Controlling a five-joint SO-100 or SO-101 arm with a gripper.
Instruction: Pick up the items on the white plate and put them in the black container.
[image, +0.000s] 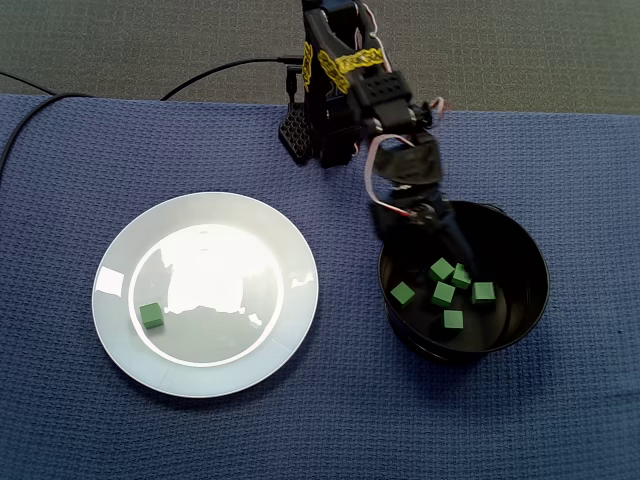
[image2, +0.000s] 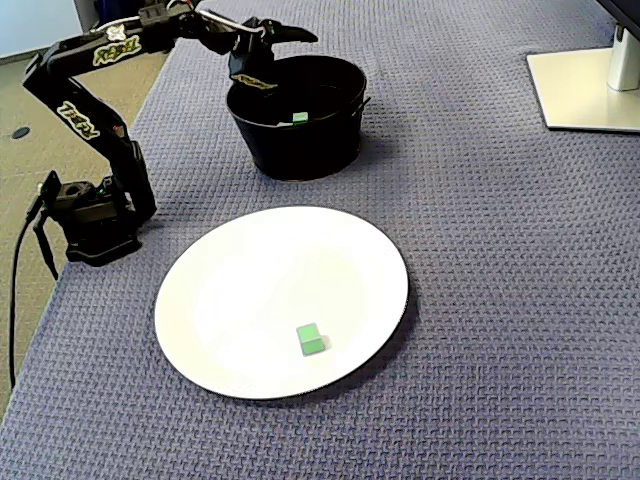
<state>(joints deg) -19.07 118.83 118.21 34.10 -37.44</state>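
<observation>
While the gripper hangs at the container: the gripper (image: 445, 240) is over the far-left part of the black container (image: 532, 300), about at the level of its rim.
Gripper state: in a fixed view the two fingers of the gripper (image2: 288, 58) stand apart and I see nothing between them, so I judge the jaws open and empty. In the view from above the fingers are dark against the dark wall and I cannot tell.
Remaining thing: one green cube (image: 151, 316) lies on the white plate (image: 290, 300), on its near-left part, just inside the rim.
Direction from gripper to cube: to the left and somewhat nearer in the view from above. The whole width of the plate lies between them, so they are well apart.
Same relation, other fixed view: the green cube (image2: 311, 339) is near and the black container (image2: 300, 150) is far. The arm must come toward the camera over the white plate (image2: 200, 290).
Long axis: the cube has none. Any two opposite faces should serve for the grasp.
Already in the container: several green cubes (image: 443, 294) lie loose on the bottom.
Progress, as I judge it: only this last cube is left to move.
Risk: the plate looks smooth, so the cube may slide if one finger touches it first.
</observation>
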